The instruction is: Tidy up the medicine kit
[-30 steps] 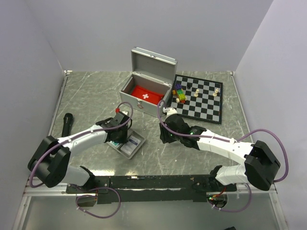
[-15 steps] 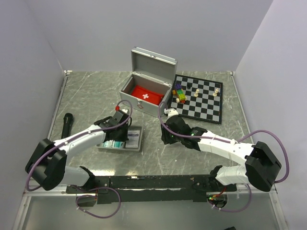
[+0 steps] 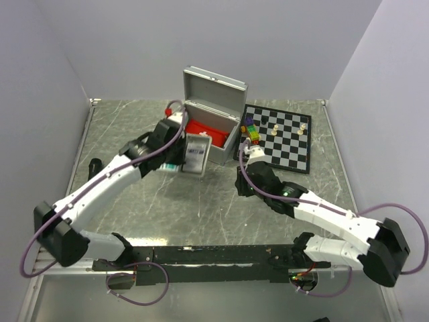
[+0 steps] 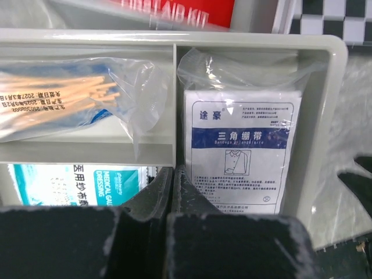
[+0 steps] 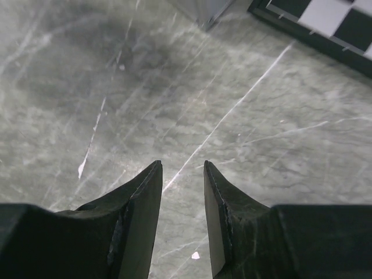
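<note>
— Where is the organizer tray (image 3: 197,137) now?
— Up off the counter (image 3: 201,208), left of centre in the top view. It hangs tilted against the front of the open metal case (image 3: 214,94); I cannot tell whether the two touch.
— And the hold on it?
— The left end effector (image 3: 182,155) has it. In the left wrist view the end effector (image 4: 172,186) is closed, fingers pinched tight on the tray's (image 4: 325,43) middle divider at the bottom of the frame.
— What is in the tray?
— A bag of cotton swabs (image 4: 64,96) in the upper left compartment, a triangular bandage packet (image 4: 241,154) in the right one, and a gauze pack (image 4: 75,183) at lower left.
— Inside the case?
— A red first-aid pouch (image 3: 201,131); its edge also shows along the top of the left wrist view (image 4: 180,9).
— The other arm?
— The right end effector (image 3: 244,182) sits right of centre, near the chessboard (image 3: 281,144). Its fingers (image 5: 148,197) stand narrowly apart over bare counter (image 5: 87,87), gripping nothing.
</note>
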Motion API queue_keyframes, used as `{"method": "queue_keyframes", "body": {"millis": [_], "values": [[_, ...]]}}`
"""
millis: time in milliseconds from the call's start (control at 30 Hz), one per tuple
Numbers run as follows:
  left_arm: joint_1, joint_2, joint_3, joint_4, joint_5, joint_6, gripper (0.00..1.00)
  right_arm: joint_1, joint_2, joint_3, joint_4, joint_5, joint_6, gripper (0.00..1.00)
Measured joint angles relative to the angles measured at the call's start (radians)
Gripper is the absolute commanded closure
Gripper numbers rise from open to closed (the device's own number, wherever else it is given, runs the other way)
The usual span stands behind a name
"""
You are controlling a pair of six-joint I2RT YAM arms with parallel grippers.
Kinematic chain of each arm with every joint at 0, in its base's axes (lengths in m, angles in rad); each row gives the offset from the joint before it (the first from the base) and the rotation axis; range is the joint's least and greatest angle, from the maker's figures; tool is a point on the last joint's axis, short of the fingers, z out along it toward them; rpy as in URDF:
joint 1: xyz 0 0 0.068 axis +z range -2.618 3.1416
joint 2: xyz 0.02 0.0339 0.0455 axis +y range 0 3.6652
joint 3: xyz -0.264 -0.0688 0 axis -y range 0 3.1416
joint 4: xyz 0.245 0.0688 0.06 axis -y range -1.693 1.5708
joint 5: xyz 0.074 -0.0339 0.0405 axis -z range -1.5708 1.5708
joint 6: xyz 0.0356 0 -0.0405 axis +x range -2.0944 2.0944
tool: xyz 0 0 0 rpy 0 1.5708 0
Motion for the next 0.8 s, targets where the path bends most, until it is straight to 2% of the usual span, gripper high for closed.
{"method": "queue_keyframes", "body": {"millis": [233,500,800], "values": [[-0.001,0.246,0.306,-0.045,-0.052,0.175,0.99,-0.003,-0.128,-0.04,-0.021,0.045,0.002,0.58],[-0.001,0.494,0.518,-0.065,-0.111,0.346,0.99,-0.004,-0.228,-0.072,-0.074,0.048,0.009,0.59],[0.0,0.667,0.741,-0.06,-0.109,0.392,0.99,-0.004,-0.277,-0.083,-0.09,0.043,0.011,0.59]]}}
